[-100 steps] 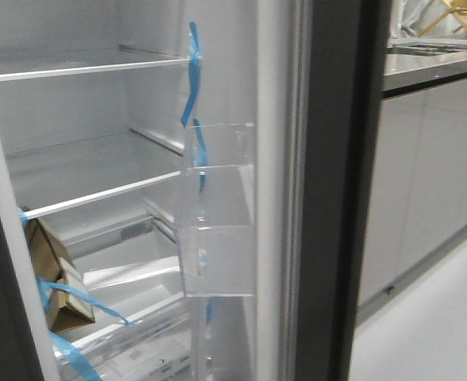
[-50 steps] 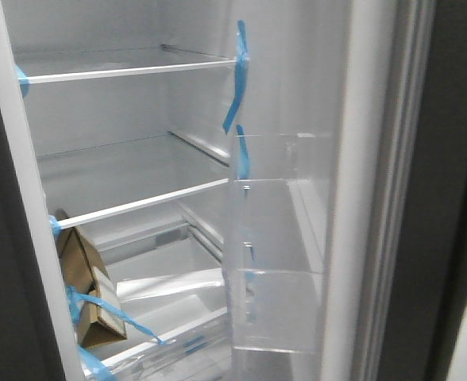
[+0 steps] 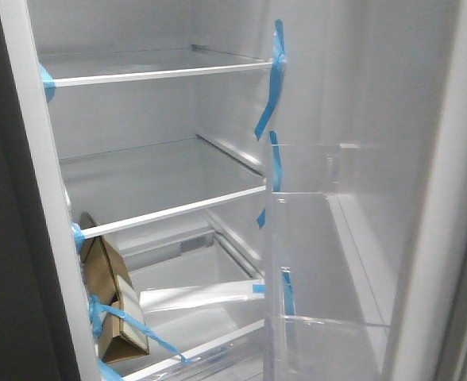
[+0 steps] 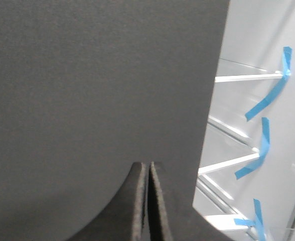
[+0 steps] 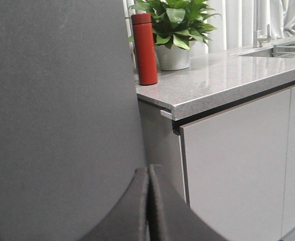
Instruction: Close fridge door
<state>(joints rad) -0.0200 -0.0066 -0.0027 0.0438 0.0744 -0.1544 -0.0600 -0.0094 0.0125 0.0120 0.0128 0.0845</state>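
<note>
On my front view the fridge door [image 3: 360, 182] stands open at the right of the frame, its white liner facing me with a clear plastic bin [image 3: 329, 262] fixed to it and blue tape strips [image 3: 275, 71] hanging down its near edge. Beyond it I look straight into the fridge interior: two white-edged glass shelves [image 3: 158, 75], one above the other, and a drawer area below. A brown cardboard box [image 3: 114, 305] leans against the left inner wall, held with more blue tape. The dark grey panel [image 3: 11, 238] of the other door fills the left margin.

On the left wrist view, my left gripper [image 4: 147, 201] has its two black fingers pressed together, nothing between them, and it sits close in front of a matte dark grey surface; past that surface's edge I see the lit shelves and tape.

On the right wrist view, my right gripper [image 5: 148, 206] is likewise closed up tight and empty, close against a dark grey panel. Beside that panel a speckled grey worktop [image 5: 228, 75] carries a red flask [image 5: 145, 47] and a potted green plant [image 5: 173, 30], with light grey cabinet fronts [image 5: 238, 170] beneath.
</note>
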